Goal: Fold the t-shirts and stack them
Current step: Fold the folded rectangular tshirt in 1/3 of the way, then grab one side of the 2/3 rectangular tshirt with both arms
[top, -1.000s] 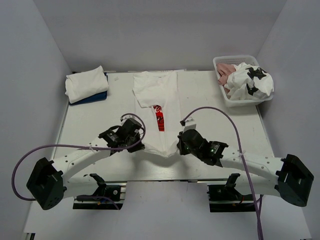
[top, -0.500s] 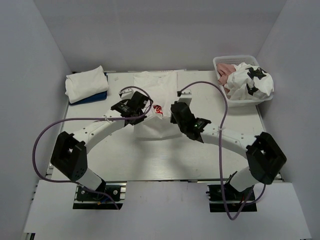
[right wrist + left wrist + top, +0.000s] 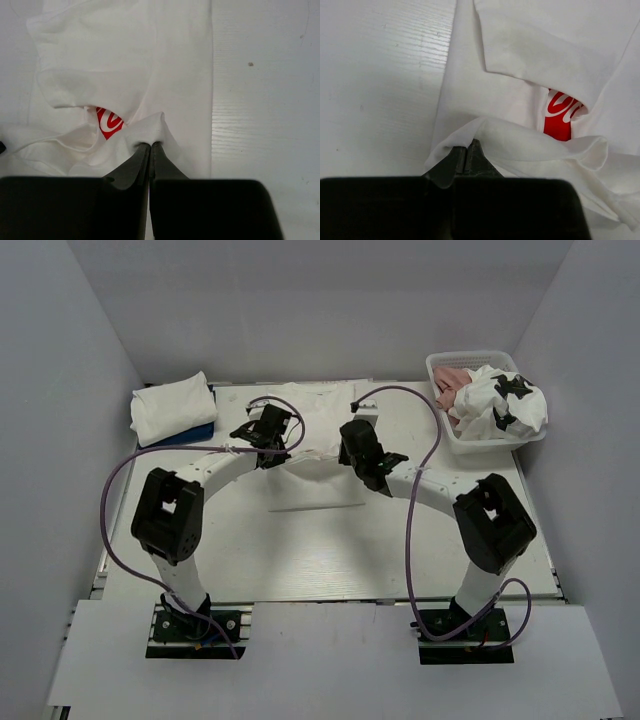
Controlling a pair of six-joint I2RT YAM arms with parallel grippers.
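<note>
While the folded white tee [image 3: 172, 408] rests on the blue tee [image 3: 196, 434] at the far left corner of the table [image 3: 300, 540], well apart from the work, the left gripper [image 3: 466, 150] is pinched together on a lifted edge of the print t-shirt [image 3: 322, 405]. This is the white one whose red print [image 3: 559, 111] peeks out from under a fold.

That shirt lies at the middle of the far side with its long axis running near to far. Most of its body sits flat just beyond both sets of fingertips. The right gripper [image 3: 150, 146] is likewise clamped on a raised ridge of the same edge, level with the left one and across the shirt's width from it. The cloth between them sags in a shallow band.

The next move seems to turn on this: the held edge hangs over the shirt's own body and the free far end lies straight ahead of both grippers. Each arm is about equally near its side, so setting the edge down evenly would need both to travel the same way together.

At the far right, the basket [image 3: 462, 358] holds the pink tee [image 3: 452, 380] and the patched white tee [image 3: 505, 405], unfolded.
</note>
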